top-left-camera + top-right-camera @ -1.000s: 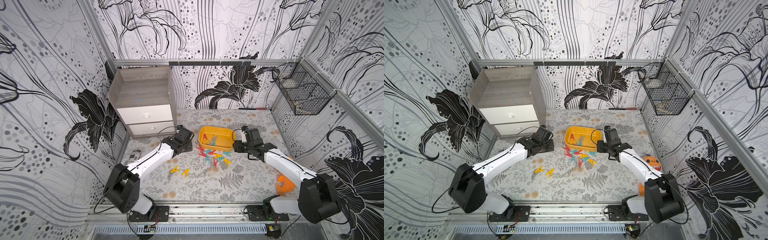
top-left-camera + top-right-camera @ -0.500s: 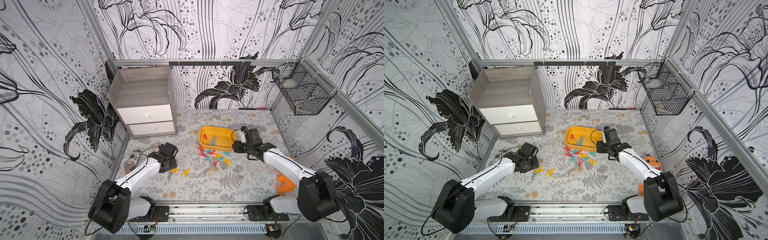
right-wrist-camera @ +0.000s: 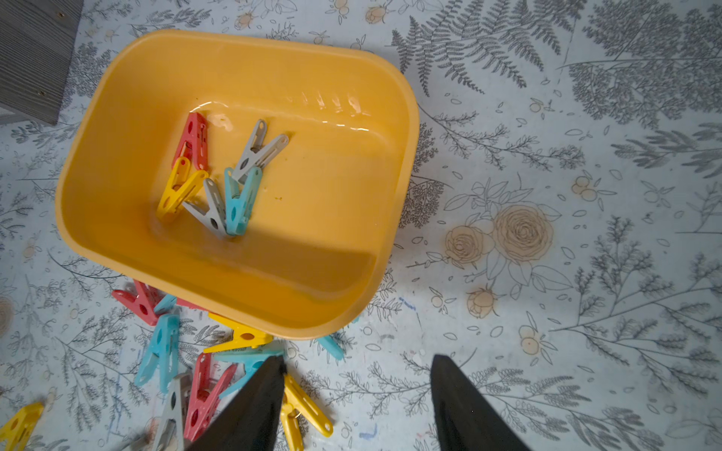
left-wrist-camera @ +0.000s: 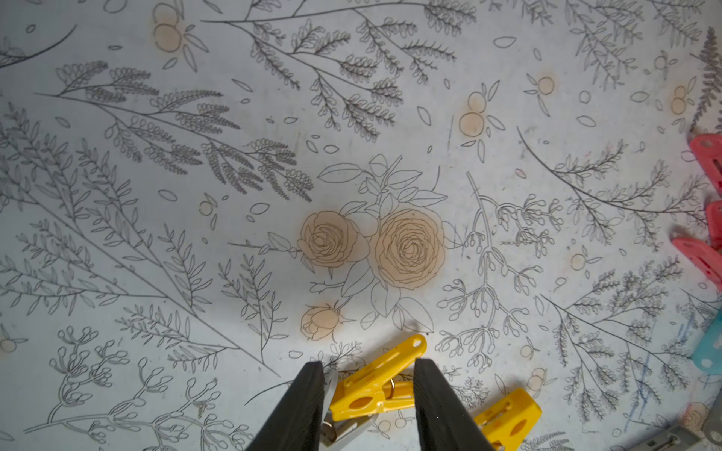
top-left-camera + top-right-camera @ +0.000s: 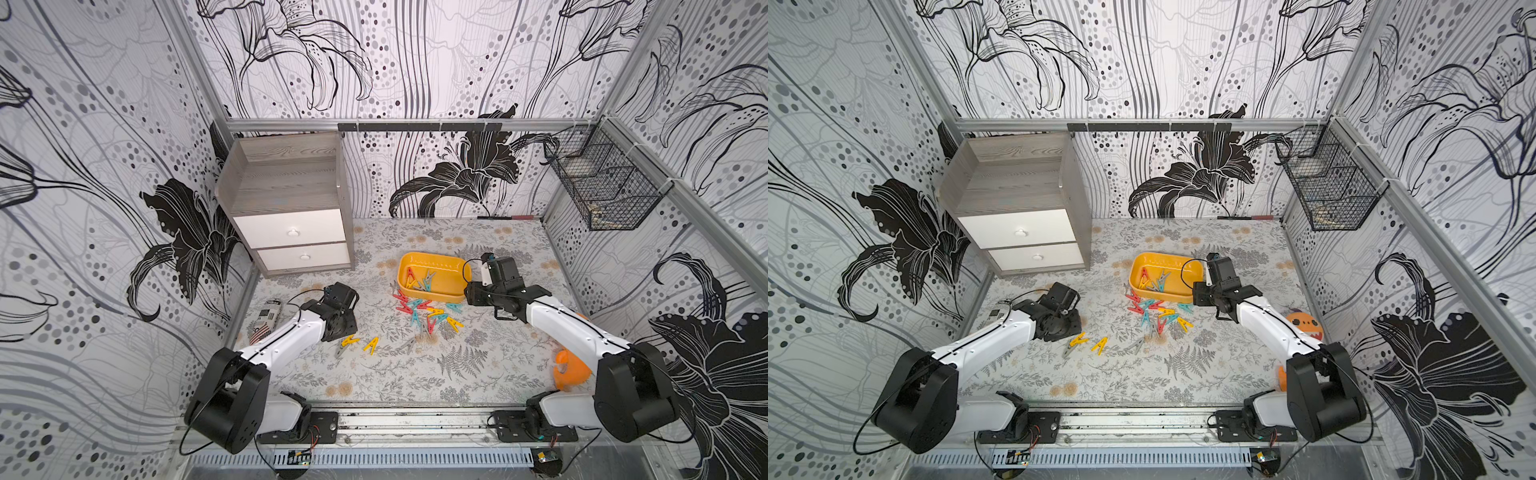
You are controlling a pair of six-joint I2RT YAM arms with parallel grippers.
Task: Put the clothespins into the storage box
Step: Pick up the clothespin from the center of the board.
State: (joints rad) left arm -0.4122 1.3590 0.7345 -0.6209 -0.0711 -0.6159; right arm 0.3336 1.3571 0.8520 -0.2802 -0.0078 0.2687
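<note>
The yellow-orange storage box [image 5: 451, 274] [image 3: 332, 195] holds several clothespins [image 3: 218, 183] in red, yellow, grey and teal. More clothespins lie in a pile [image 5: 424, 311] [image 3: 176, 351] on the mat just in front of it. Apart to the left lie two yellow clothespins, one [image 5: 371, 345] free and the other [image 4: 375, 390] [image 5: 350, 341] flat on the mat between the fingers of my left gripper [image 4: 369, 375]. Those fingers stand close on either side of it, still open; a grey clothespin [image 4: 344, 425] lies partly under it. My right gripper [image 3: 357, 367] hovers open and empty by the box's near right corner.
A grey wood cabinet [image 5: 291, 208] with white drawers stands at the back left. A black wire basket [image 5: 602, 187] hangs on the right wall. A printed can [image 5: 266, 320] lies by the left wall, and an orange toy [image 5: 571, 368] sits at the front right.
My left arm has drawn back from beside the box to the front left and come down over a yellow clothespin, its jaws narrowing. The right arm has not moved.
</note>
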